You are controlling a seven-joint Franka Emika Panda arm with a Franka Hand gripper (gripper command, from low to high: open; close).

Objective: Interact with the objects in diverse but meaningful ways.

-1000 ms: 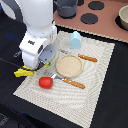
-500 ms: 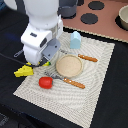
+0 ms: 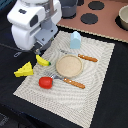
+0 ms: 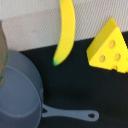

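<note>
The wrist view looks down on a yellow banana (image 4: 65,30), a yellow cheese wedge (image 4: 107,47) and a grey long-handled frying pan (image 4: 17,97) lying on a dark surface. In the exterior view the cheese wedge (image 3: 23,70) and banana (image 3: 43,61) lie at the left edge of the beige placemat (image 3: 97,92). A red tomato-like ball (image 3: 45,82) sits in front of them. A white-blue carton (image 3: 75,39) stands further back. My gripper (image 3: 38,50) hangs above the banana, and its dark fingers show below the wrist. The white arm hides the pan in this view.
A round tan plate (image 3: 68,65) sits mid-mat between an orange-handled fork (image 3: 82,57) and knife (image 3: 75,82). A toy stove top with dark burners (image 3: 90,19) and a bowl (image 3: 123,17) lies at the back.
The arm has drawn up and back toward the far left, uncovering more of the banana. The objects on the mat have not moved.
</note>
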